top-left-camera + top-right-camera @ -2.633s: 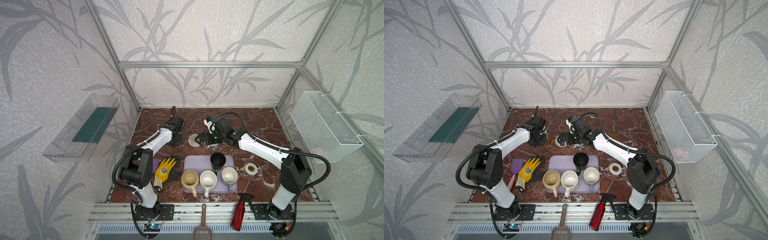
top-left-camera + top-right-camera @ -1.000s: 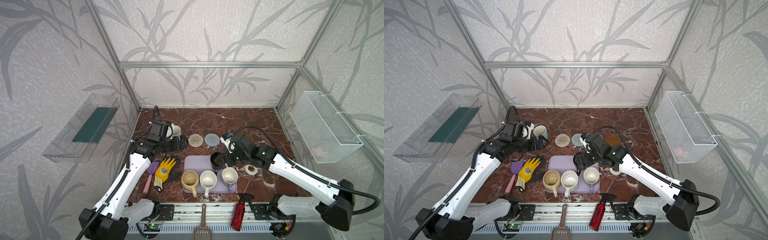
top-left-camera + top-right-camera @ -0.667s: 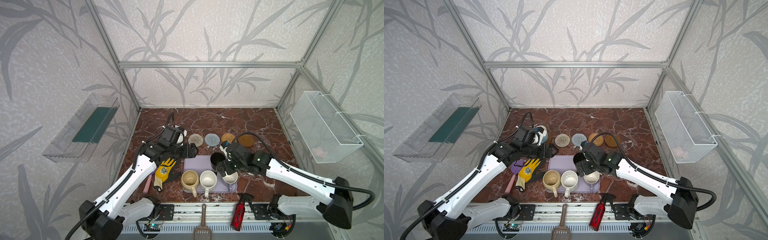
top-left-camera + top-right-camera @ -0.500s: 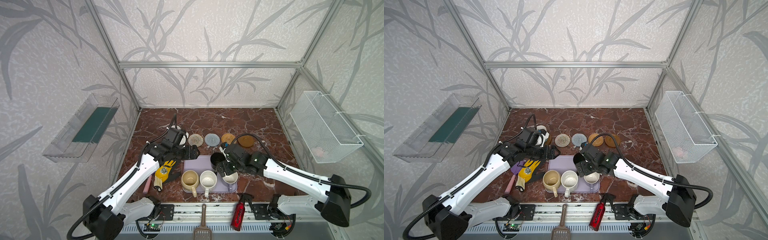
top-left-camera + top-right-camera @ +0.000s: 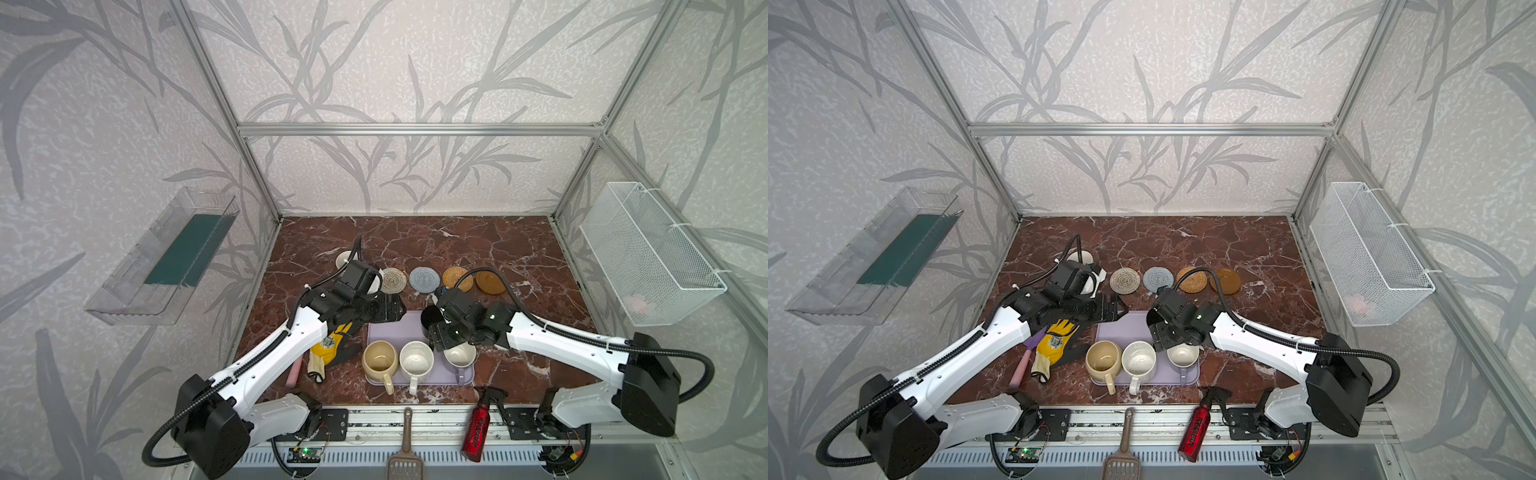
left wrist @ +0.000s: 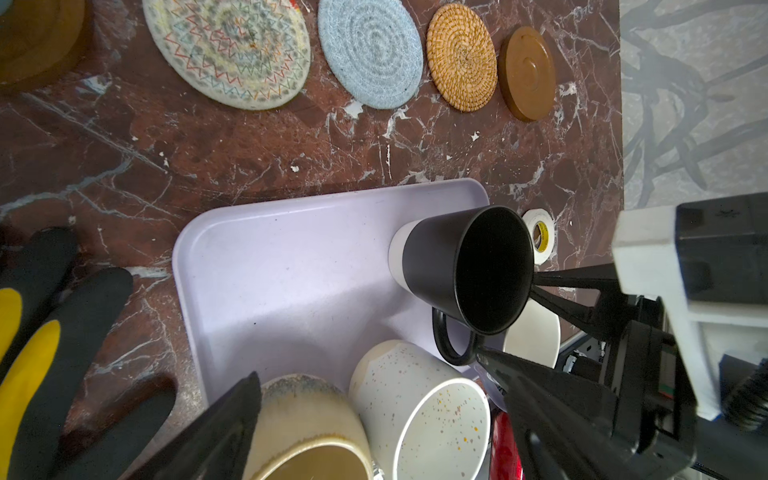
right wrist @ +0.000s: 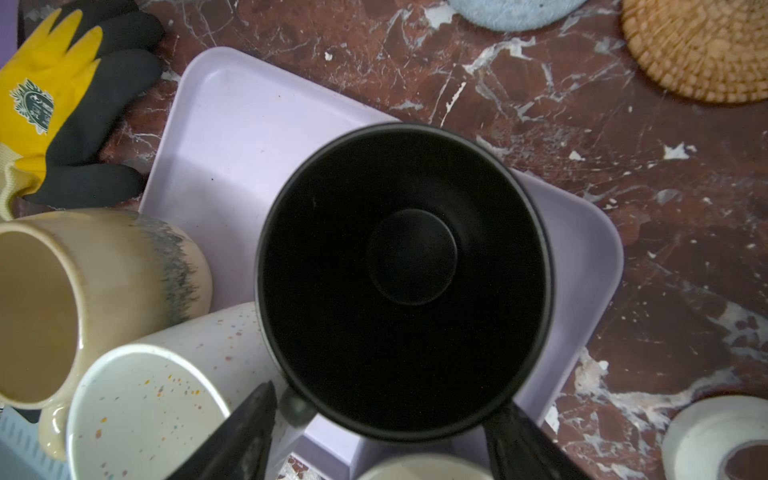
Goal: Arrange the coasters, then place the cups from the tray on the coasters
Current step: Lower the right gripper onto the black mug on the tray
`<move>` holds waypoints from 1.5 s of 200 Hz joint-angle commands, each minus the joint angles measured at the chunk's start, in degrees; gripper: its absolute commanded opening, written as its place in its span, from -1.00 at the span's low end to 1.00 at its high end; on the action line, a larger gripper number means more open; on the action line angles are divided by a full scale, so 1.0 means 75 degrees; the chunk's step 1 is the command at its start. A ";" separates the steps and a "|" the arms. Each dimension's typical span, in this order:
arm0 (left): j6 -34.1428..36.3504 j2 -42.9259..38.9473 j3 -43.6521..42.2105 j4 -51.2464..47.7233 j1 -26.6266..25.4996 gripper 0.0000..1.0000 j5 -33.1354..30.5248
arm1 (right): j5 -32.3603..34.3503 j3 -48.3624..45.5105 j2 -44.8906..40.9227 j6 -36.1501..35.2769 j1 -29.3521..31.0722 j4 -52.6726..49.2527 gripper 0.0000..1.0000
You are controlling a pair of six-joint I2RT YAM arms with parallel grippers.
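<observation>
— Where our right gripper (image 7: 382,397) straddles the black mug (image 7: 399,266) by its handle, do we grip it?
— Not yet; the jaws stand apart, the mug near the tray's (image 6: 291,257) back right corner.
— And our left gripper (image 5: 1120,309)?
— Wide open, empty, hovering over the tray's back left corner.

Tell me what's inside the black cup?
Nothing: the black cup looks empty, its dark bottom bare. It stands on the lavender tray, hiding the patch beneath.

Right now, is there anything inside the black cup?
Empty. The right wrist view looks straight down into the black cup and shows only its bare dark bottom.
</observation>
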 commanded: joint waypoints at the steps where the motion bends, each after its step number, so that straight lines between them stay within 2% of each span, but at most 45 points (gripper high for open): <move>1: -0.0088 0.0054 -0.0068 0.0169 -0.0039 0.89 -0.0144 | 0.0182 -0.0007 0.0149 0.0072 0.0059 0.0185 0.51; 46: -0.0076 0.0168 -0.0103 0.0267 -0.0045 0.89 -0.0141 | 0.0236 0.0083 0.0441 0.0050 0.0060 0.0240 0.46; 121: -0.0007 0.0228 -0.0202 0.0298 -0.0058 0.89 -0.0193 | 0.0273 0.0113 0.0597 -0.0022 0.0060 0.0282 0.24; 150: -0.0037 0.0229 -0.0215 0.0337 -0.0060 0.89 -0.0161 | 0.0254 0.0194 0.0673 0.0017 0.0065 0.0262 0.07; 173: -0.0164 0.0154 -0.0266 0.0492 -0.0061 0.88 -0.0073 | 0.0527 0.0201 0.0615 0.0062 0.0140 0.0258 0.00; 202: -0.0789 -0.0014 -0.0704 0.1625 -0.0065 0.87 0.0552 | 0.0682 0.0215 0.0658 0.0049 0.0177 0.0199 -0.12; 300: -0.0813 -0.0112 -0.0759 0.1567 -0.0065 0.86 0.0264 | 0.0579 0.0160 0.0776 0.0178 0.0300 0.0670 -0.51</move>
